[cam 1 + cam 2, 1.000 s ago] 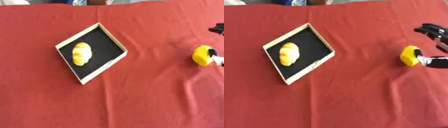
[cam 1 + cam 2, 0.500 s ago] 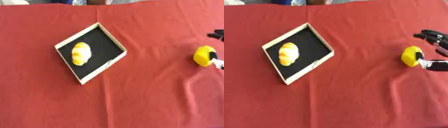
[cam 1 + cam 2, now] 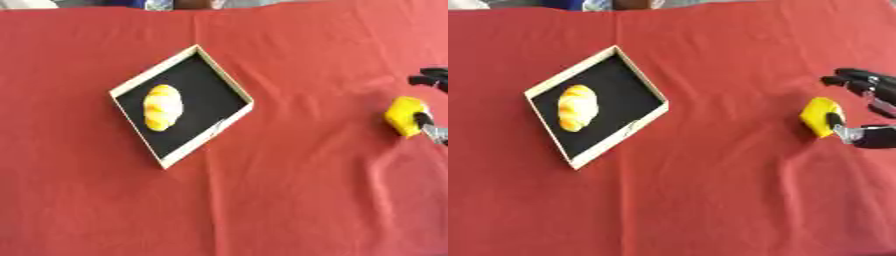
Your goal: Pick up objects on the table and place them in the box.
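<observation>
Looks staged rather than lived in: some test or demo setup, exact kind of room impossible to tell. Counter (image 3: pixel 710 200) draped edge to edge in plain red cloth (image 3: pixel 289 45), creased here and there. Laid out sparsely, well apart: a shallow box (image 3: pixel 224 85) with pale rim and black lining holding a bread-like piece (image 3: pixel 163 107), and a yellow object (image 3: pixel 816 115) at a black robot hand (image 3: pixel 866 135). Only blurred slivers past the far edge.
</observation>
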